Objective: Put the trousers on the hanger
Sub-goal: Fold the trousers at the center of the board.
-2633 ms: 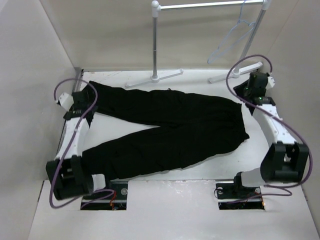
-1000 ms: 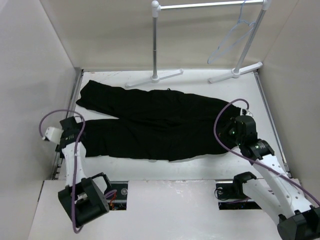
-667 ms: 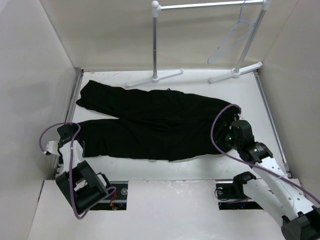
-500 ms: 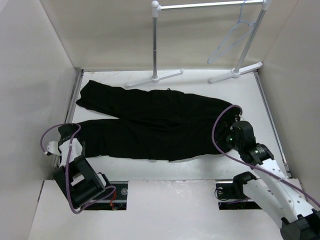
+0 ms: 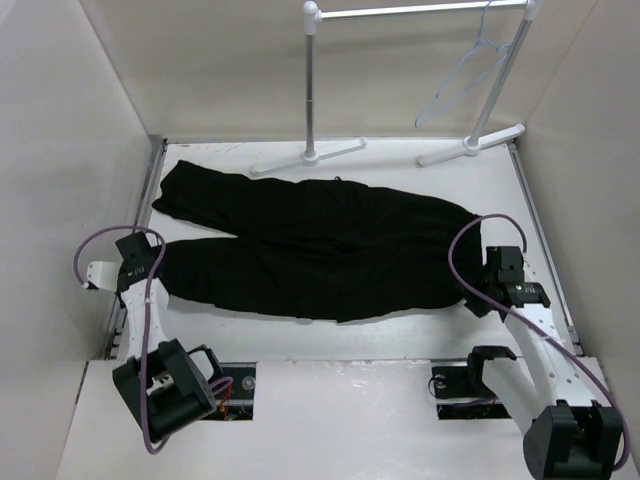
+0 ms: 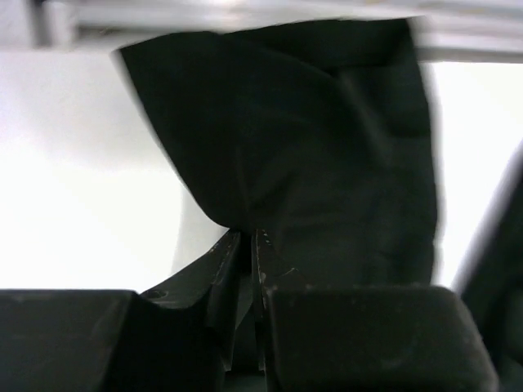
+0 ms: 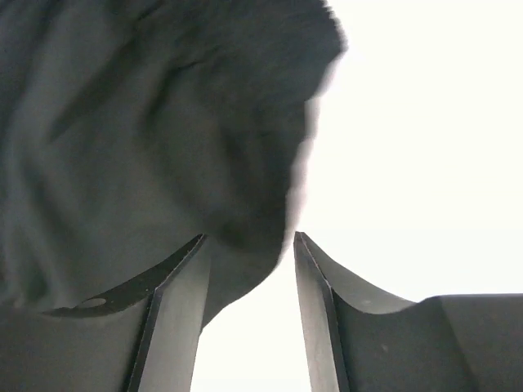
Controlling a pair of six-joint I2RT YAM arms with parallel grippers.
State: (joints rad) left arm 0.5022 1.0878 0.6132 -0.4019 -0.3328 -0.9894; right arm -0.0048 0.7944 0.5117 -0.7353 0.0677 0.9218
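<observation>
The black trousers (image 5: 320,250) lie flat across the table, waist to the right and both legs reaching left. My left gripper (image 5: 158,264) is at the hem of the near leg. In the left wrist view its jaws are pressed together on a raised fold of the trousers (image 6: 327,147), and the left gripper (image 6: 248,235) is shut on it. My right gripper (image 5: 474,290) sits at the waist's near right edge. In the right wrist view the right gripper (image 7: 250,238) is open, with the edge of the trousers (image 7: 147,122) lying between its fingers. The pale hanger (image 5: 460,80) hangs from the rack's rail at the back right.
The white garment rack (image 5: 312,90) stands at the back, its feet (image 5: 308,157) on the table just behind the trousers. Beige walls close in the left, back and right. A raised rail (image 5: 150,190) runs along the table's left edge beside my left arm.
The left gripper has shut on the near leg's hem. The right gripper has opened and its arm has moved toward the near side to the waist's edge. The near leg now lies closer to the far leg.
</observation>
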